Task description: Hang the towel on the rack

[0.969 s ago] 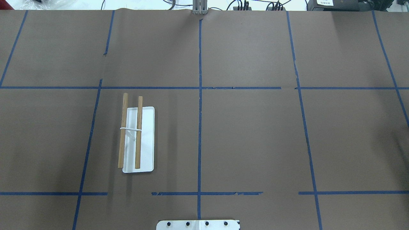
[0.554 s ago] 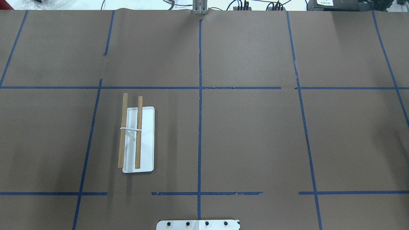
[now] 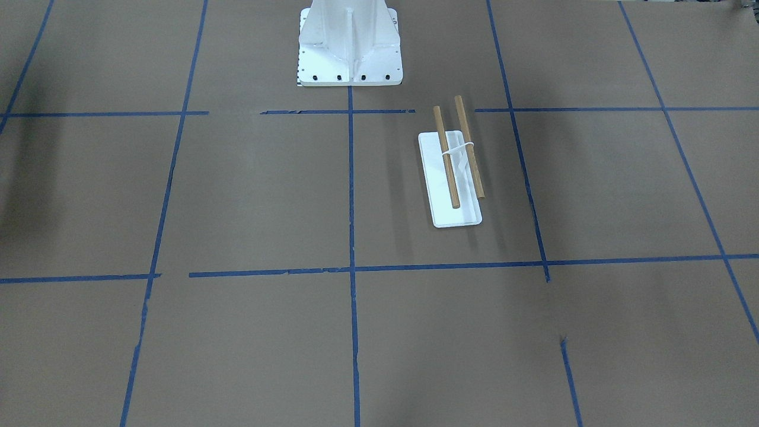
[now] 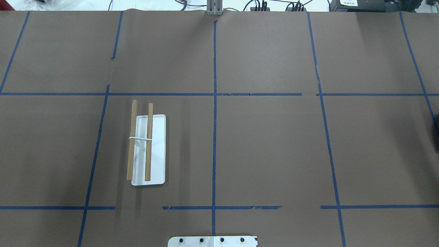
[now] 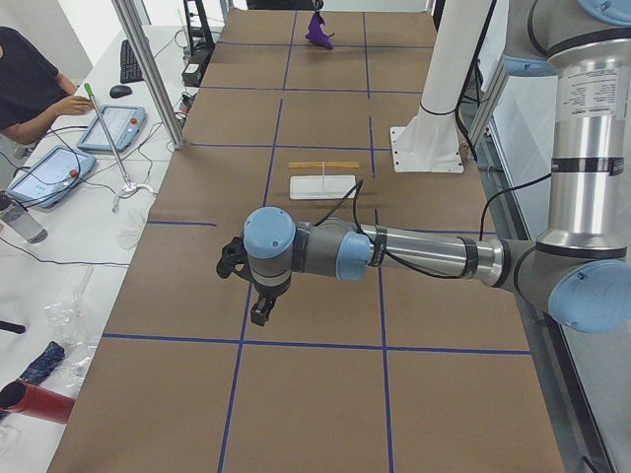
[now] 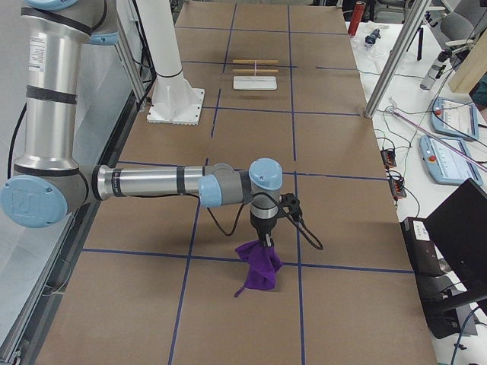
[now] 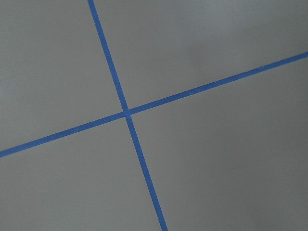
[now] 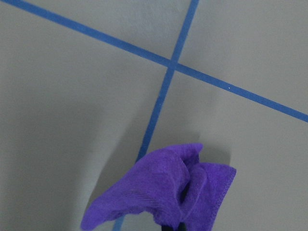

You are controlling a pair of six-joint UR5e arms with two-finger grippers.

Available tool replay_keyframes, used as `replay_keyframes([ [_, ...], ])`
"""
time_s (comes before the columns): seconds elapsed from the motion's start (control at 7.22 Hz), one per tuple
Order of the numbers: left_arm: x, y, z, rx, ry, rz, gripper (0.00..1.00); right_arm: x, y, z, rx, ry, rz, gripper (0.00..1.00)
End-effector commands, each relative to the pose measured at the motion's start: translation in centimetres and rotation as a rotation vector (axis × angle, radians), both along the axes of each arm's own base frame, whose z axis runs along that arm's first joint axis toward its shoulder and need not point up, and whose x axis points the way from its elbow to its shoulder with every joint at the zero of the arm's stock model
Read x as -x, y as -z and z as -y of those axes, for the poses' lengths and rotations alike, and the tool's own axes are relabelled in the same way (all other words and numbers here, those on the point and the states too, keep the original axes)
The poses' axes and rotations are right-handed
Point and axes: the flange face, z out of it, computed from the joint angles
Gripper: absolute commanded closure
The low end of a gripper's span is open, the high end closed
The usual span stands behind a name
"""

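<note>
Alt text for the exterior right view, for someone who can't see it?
The robot's near right arm reaches over a brown table gridded with blue tape, a crumpled purple towel hanging beneath its pincer. Far down the table, the small rack with two wooden rods stands bare near the white pedestal.

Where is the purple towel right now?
In the exterior right view the towel dangles under the right gripper, over a blue tape line at the table's near end, far from the rack at the opposite end.
</note>
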Motion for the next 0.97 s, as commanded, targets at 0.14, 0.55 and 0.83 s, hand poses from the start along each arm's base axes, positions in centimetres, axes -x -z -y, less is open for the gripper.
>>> replay_keyframes([
  [0.14,-0.1,6.0,4.0,0.060,0.157,-0.025,0.00,1.9,14.1,2.5,0.019,-0.075,0.209,1.00],
  [0.55,-9.5,12.9,4.2,0.145,0.158,-0.178,0.00,9.9,26.9,5.3,0.109,-0.162,0.348,1.00],
  [0.83,-18.1,18.3,3.7,0.336,0.255,-0.359,0.00,15.7,36.5,5.7,0.199,-0.223,0.434,1.00],
])
